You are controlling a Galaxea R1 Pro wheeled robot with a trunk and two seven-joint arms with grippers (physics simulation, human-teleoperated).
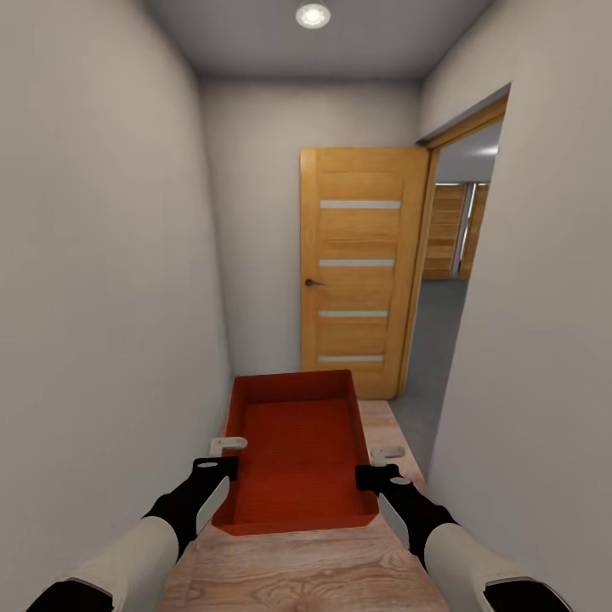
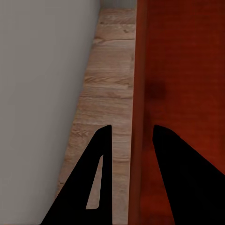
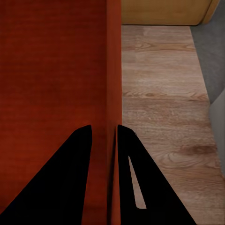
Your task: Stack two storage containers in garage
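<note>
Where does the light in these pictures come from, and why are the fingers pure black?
Head view: a round ceiling lamp lights the hallway evenly. Left wrist view: a soft dark patch lies inside the red-orange open-top bin. Both wrist views: the close-up fingers render as featureless black.

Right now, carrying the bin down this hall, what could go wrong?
1. The left gripper and right gripper each pinch only a thin side wall of the bin; a jolt could let it slip or tilt.
2. The hall is narrow: the left wall runs close beside the bin.
3. The route likely turns right past the open door; the bin's corner could clip the frame.
</note>
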